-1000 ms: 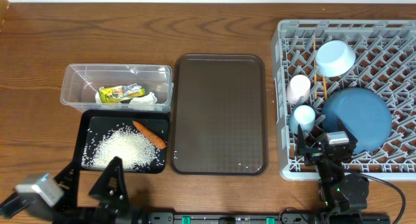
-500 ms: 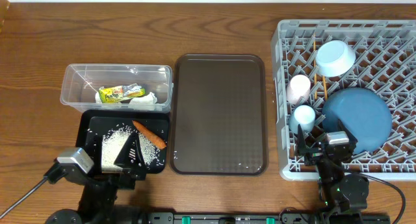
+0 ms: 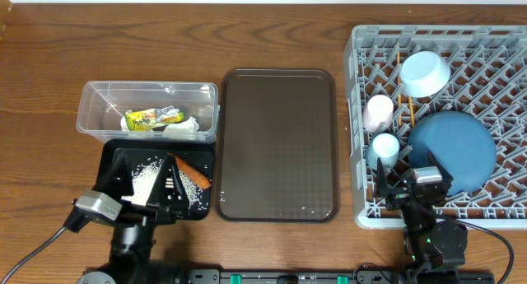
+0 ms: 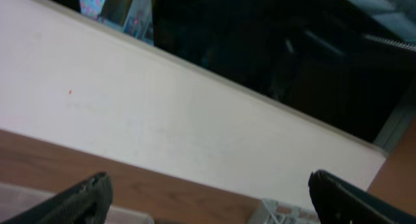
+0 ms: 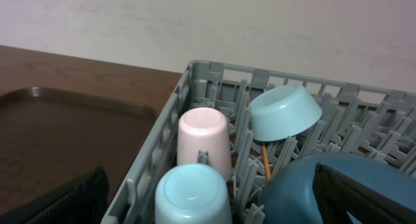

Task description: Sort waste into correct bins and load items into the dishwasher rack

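Note:
My left gripper (image 3: pixel 146 175) hangs open over the black tray (image 3: pixel 111 154), above the white rice (image 3: pixel 148 183) and beside the orange carrot (image 3: pixel 194 171). Behind it, the clear box (image 3: pixel 90 99) holds the yellow-green wrapper (image 3: pixel 152 117) and the tissue (image 3: pixel 184 126). The grey rack (image 3: pixel 361 211) carries the dark-blue plate (image 3: pixel 461 144), pale-blue bowl (image 3: pixel 424 72), pink cup (image 3: pixel 379 111), light-blue cup (image 3: pixel 384 146) and chopsticks (image 3: pixel 401 103). My right gripper (image 3: pixel 409 179) stands open at the rack's front edge, the light-blue cup (image 5: pixel 193 195) between its spread fingers (image 5: pixel 78 201), untouched. The left wrist view shows mostly wall and open fingers (image 4: pixel 88 198).
The brown serving tray (image 3: pixel 278 144) lies bare between the bins and the rack. Both arm bases sit at the table's front edge. A pale wall runs along the far side of the wooden table (image 3: pixel 49 53).
My left arm has swung in from the front-left corner and now points its open gripper over the black tray. The right arm and all objects have stayed put.

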Tool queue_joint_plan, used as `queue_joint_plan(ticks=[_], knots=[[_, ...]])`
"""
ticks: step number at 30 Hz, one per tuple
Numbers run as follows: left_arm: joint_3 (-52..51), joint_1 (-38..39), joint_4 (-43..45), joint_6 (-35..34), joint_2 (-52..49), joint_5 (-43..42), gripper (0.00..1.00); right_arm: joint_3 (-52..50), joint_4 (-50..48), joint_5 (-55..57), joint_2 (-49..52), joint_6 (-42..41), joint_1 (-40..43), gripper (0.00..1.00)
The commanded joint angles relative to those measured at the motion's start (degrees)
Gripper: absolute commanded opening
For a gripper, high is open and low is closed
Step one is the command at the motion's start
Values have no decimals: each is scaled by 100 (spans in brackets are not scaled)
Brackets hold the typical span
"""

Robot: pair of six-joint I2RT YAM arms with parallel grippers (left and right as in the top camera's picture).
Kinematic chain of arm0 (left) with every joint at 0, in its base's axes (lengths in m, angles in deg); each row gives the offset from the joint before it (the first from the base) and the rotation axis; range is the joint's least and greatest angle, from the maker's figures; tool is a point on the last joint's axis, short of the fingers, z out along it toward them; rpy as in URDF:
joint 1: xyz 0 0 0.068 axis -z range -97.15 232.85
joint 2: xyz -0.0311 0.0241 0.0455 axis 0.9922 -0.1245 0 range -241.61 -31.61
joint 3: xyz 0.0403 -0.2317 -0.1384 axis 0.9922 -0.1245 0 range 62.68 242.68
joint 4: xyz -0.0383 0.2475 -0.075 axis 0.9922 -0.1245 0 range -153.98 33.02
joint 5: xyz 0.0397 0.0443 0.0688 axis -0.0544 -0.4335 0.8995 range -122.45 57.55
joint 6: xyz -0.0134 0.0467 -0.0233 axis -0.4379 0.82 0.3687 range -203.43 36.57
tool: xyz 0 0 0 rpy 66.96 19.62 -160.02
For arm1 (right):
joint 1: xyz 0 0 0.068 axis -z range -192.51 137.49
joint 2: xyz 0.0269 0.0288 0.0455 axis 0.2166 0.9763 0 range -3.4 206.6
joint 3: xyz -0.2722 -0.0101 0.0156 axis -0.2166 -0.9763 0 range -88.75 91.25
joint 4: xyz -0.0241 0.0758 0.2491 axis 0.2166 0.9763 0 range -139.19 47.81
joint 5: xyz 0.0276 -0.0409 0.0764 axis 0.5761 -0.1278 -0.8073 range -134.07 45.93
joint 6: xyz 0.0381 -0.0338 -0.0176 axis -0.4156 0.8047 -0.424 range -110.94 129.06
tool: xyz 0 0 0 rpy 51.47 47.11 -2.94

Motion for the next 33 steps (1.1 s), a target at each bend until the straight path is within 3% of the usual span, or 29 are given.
queue_joint_plan(ticks=[1,18,33], knots=[[-245,17,308,-4,55,46,98,-9,17,-35,-33,79,90,99],[-2127,17,942,-2,57,48,98,-9,17,-35,-33,79,90,99],[-2509,17,2159,-2,57,197,98,-9,17,-35,-33,79,90,99]])
